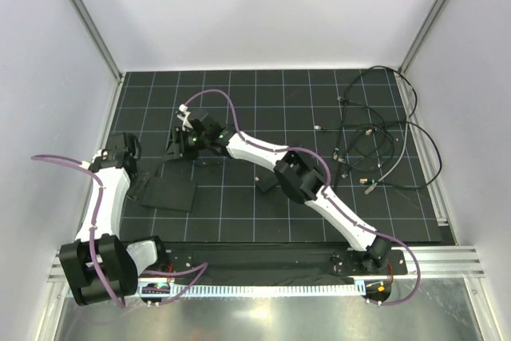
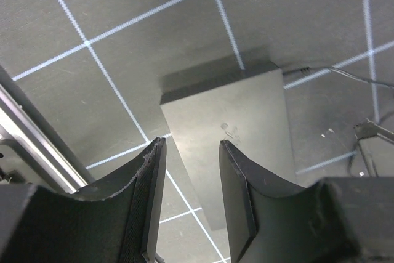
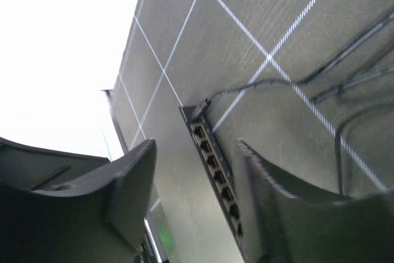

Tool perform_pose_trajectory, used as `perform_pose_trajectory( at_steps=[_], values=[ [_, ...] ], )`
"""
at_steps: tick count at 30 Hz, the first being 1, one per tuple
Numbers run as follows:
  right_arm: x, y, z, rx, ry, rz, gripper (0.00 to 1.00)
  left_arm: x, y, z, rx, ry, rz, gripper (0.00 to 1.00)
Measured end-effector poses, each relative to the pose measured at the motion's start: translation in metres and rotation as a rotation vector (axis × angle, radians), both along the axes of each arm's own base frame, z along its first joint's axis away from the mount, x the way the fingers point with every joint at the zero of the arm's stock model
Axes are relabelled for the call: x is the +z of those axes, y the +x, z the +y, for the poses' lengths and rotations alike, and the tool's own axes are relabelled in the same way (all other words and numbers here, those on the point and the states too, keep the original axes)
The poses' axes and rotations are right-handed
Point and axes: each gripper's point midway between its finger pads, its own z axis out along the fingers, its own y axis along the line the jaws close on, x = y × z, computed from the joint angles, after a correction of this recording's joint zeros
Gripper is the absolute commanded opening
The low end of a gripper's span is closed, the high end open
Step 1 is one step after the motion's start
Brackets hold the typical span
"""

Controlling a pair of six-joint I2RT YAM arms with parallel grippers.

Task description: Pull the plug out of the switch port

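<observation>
Both claws spread, pinching nothing — left gripper (image 2: 191,214) hovers over the flat black switch (image 2: 240,121), right gripper (image 3: 197,207) faces its port row (image 3: 217,170), plug (image 3: 199,113) seemingly seated at far end.

"What's under the work?"

"You've a table covered by a black mat (image 1: 271,97) ruled in white grid lines."

"And on it?"

"A flat matte-black switch (image 2: 240,121) lies just ahead of your left gripper (image 2: 192,146), its near end showing between the jaws. From your right gripper (image 3: 197,146), its row of ports runs between those jaws. A plug (image 3: 200,113) sits in the switch port (image 3: 199,131) at the row's far end, and its thin cable (image 3: 258,83) runs off across the mat."

"Anything else?"

"A tangle of loose black cables (image 1: 383,145) lies well right of both pairs of jaws. A small black block (image 1: 264,184) lies nearer, partly hidden."
</observation>
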Motion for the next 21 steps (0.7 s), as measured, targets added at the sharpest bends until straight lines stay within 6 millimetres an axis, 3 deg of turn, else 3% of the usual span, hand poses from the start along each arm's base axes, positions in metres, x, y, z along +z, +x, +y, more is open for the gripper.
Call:
perform_pose_trajectory(
  at_steps=[8, 15, 21],
  values=[
    [-0.017, -0.007, 0.012, 0.022, 0.054, 0.087, 0.48, -0.015, -0.008, 0.005, 0.031, -0.016, 0.055, 0.40],
    [-0.020, -0.026, 0.023, 0.067, 0.081, 0.112, 0.30, -0.014, -0.008, 0.007, 0.036, -0.009, 0.055, 0.41],
    [-0.028, -0.046, 0.032, 0.103, 0.083, 0.138, 0.28, -0.014, -0.010, 0.008, 0.039, -0.001, 0.058, 0.40]
  ],
)
